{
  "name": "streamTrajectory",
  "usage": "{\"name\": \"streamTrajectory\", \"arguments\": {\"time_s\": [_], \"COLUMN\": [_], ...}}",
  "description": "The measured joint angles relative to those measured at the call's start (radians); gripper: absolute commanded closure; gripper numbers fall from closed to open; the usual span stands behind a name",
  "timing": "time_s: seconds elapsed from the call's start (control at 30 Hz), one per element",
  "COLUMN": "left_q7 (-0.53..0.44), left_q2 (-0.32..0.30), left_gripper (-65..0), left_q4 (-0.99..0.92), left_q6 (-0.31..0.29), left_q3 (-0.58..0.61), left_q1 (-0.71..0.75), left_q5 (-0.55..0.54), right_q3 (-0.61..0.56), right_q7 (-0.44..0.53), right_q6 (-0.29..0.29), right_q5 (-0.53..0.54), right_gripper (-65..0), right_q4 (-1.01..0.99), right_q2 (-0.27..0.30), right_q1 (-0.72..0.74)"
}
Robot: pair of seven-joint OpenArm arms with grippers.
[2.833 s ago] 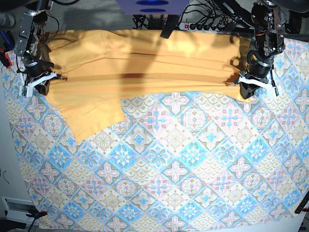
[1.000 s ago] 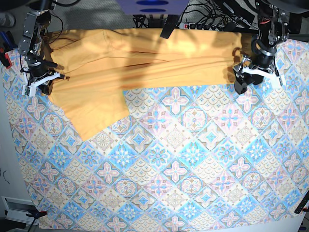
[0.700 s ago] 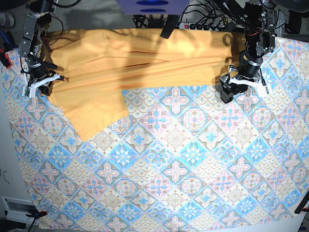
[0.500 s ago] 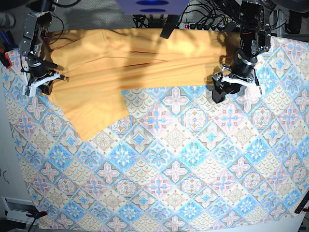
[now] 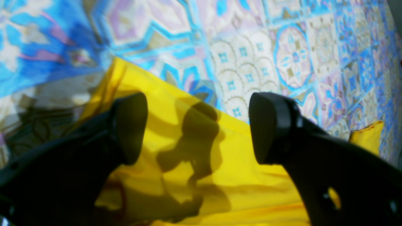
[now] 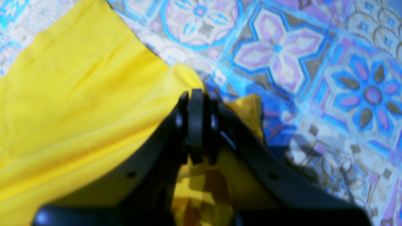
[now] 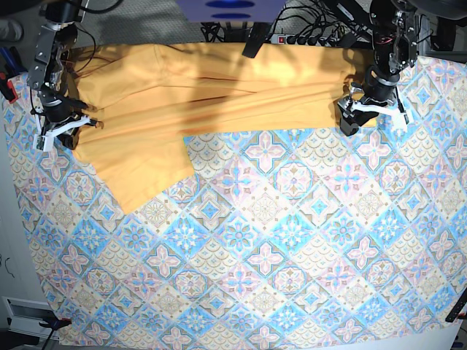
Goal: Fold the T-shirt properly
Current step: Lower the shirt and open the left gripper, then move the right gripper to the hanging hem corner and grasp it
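The yellow-orange T-shirt (image 7: pixel 219 95) lies as a long band across the far side of the table, with a flap hanging toward me at the left (image 7: pixel 146 175). My right gripper (image 7: pixel 66 131) sits at the shirt's left edge. In the right wrist view it (image 6: pixel 196 125) is shut, pinching a fold of the T-shirt (image 6: pixel 78 94). My left gripper (image 7: pixel 372 119) hovers over the shirt's right end. In the left wrist view its jaws (image 5: pixel 198 125) stand wide open above the T-shirt's edge (image 5: pixel 226 175), with nothing between the fingers (image 5: pixel 128 125).
A blue-and-pink tile-patterned cloth (image 7: pixel 292 255) covers the table. Cables and a power strip (image 7: pixel 306 36) run along the far edge behind the shirt. A clamp (image 7: pixel 55 321) holds the cloth at the near left corner.
The left gripper opened, swung left along the shirt's lower edge, then came back right over its right end. The right gripper stayed shut on the left edge, barely shifting.
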Motion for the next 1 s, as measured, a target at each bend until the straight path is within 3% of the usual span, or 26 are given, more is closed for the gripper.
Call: {"name": "streamTrajectory", "arguments": {"time_s": [0.37, 0.47, 0.53, 0.6, 0.73, 0.9, 1.0], "left_q7": [-0.01, -0.023, -0.023, -0.027, -0.029, -0.026, -0.029], "left_q2": [0.005, 0.005, 0.005, 0.005, 0.005, 0.003, 0.003], "left_gripper": [-49.8, -49.8, -49.8, -49.8, -49.8, -49.8, -49.8], "left_q4": [-0.05, -0.072, -0.072, -0.074, -0.074, -0.078, -0.08], "left_q6": [-0.013, -0.034, -0.034, -0.033, -0.034, -0.03, -0.03], "left_q3": [-0.002, -0.004, -0.005, -0.005, -0.005, -0.002, -0.002], "left_q1": [0.007, 0.006, 0.005, 0.005, 0.005, -0.006, -0.009], "left_q5": [0.0, -0.012, -0.014, -0.014, -0.012, -0.012, -0.011], "right_q3": [0.01, 0.082, 0.144, 0.208, 0.218, 0.21, 0.13], "right_q7": [0.003, 0.006, 0.008, 0.013, 0.007, 0.014, 0.006], "right_q6": [0.001, 0.018, 0.01, -0.075, -0.075, -0.061, -0.084], "right_q5": [0.0, 0.001, 0.004, 0.0, 0.0, 0.0, -0.003], "right_gripper": [-0.7, -1.4, -5.0, -10.2, -20.5, -21.9, -22.1], "right_q4": [-0.015, -0.014, -0.013, -0.013, -0.014, -0.014, -0.016], "right_q2": [-0.002, -0.011, -0.016, -0.033, -0.042, -0.053, -0.04], "right_q1": [0.017, 0.026, 0.025, 0.026, 0.017, 0.023, 0.046]}}
